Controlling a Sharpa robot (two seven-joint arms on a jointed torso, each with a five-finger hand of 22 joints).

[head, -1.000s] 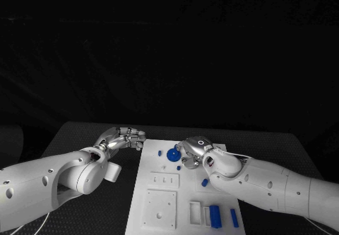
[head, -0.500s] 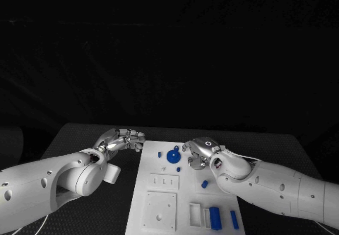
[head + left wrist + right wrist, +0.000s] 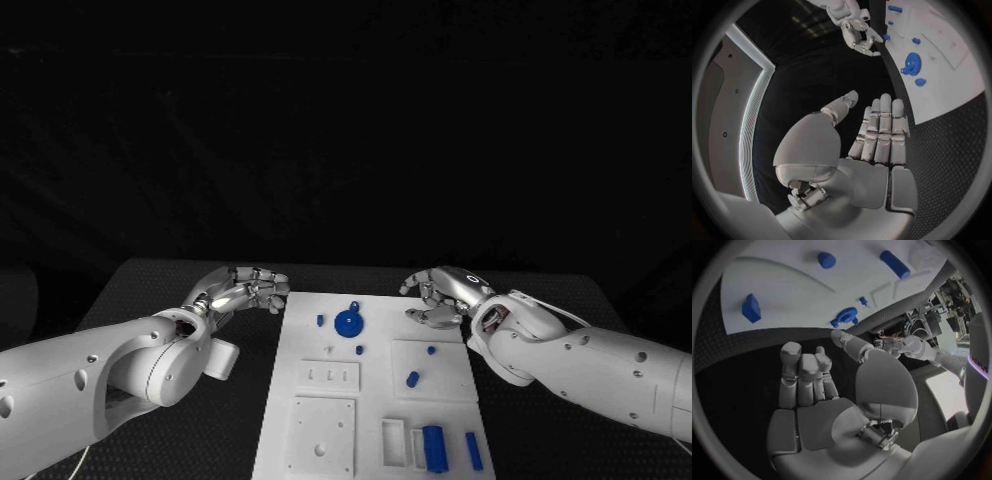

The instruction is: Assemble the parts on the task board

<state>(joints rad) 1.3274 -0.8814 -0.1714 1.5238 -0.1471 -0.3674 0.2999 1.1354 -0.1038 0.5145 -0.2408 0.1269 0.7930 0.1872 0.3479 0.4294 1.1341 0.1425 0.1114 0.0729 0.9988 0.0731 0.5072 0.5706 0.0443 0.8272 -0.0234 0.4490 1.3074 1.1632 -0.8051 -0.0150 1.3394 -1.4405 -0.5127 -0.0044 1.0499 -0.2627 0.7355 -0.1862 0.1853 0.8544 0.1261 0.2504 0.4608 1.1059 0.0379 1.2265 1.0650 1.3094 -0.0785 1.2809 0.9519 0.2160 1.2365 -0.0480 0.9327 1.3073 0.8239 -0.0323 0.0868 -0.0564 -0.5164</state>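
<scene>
1. In the head view, the white task board is seen lying in the middle of the black tabletop. A blue gear is seated near the board's far edge, with a small blue peg just beside it on the side of the left arm. Nearer the robot than the gear, a small blue stud and a blue oblong part are seen on the board. At the board's near edge, a blue block and a slim blue bar are found side by side. The left robot hand is held just off the board's far corner on its own side, fingers curled, nothing seen in it. The right robot hand is held at the opposite far corner, fingers bent and apart, nothing gripped.

2. In the left wrist view, the left robot hand is shown with straight fingers lying side by side and the thumb set apart; it is empty. Beyond it, the gear is seen on the board, and the right robot hand is seen with spread, empty fingers.

3. In the right wrist view, the right robot hand is shown with an empty palm and fingers slightly bent. The gear is seen on the board beyond the fingertips, near the board's edge, and other blue parts lie further off.
</scene>
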